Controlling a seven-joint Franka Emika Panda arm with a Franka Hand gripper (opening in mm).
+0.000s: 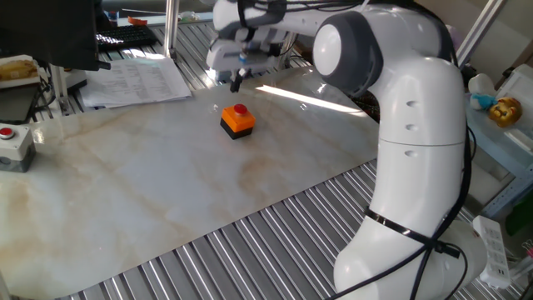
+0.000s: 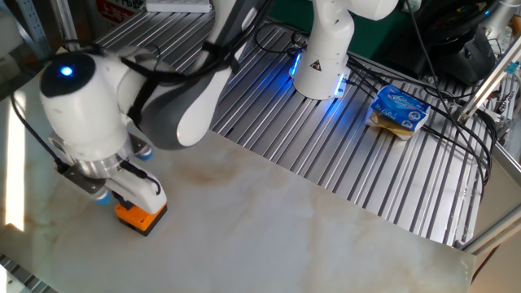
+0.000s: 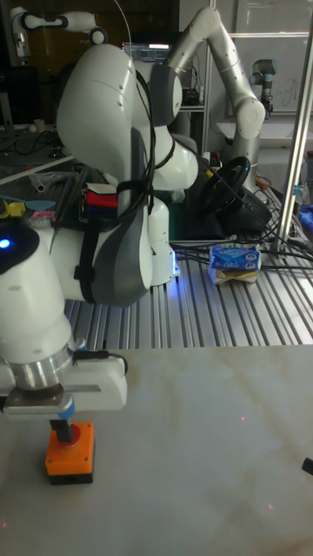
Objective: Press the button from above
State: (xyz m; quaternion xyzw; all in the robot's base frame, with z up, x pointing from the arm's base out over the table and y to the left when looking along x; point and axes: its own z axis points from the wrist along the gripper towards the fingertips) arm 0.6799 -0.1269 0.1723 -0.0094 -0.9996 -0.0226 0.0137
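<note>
Button [image 1: 241,109] sits atop its orange box [image 1: 237,122] on the marble table [image 1: 166,183], far side near the grating; my gripper [image 1: 236,81] hangs above it, apart from it; finger gap: none, shut.

Grey button box [image 1: 15,143], papers [image 1: 137,81], blue packet [image 2: 399,109]

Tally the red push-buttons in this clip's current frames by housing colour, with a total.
Orange housing: 1, the button on its orange box, below the hand.
Grey housing: 1, the grey-box button at the table's left edge.
Total: 2
</note>
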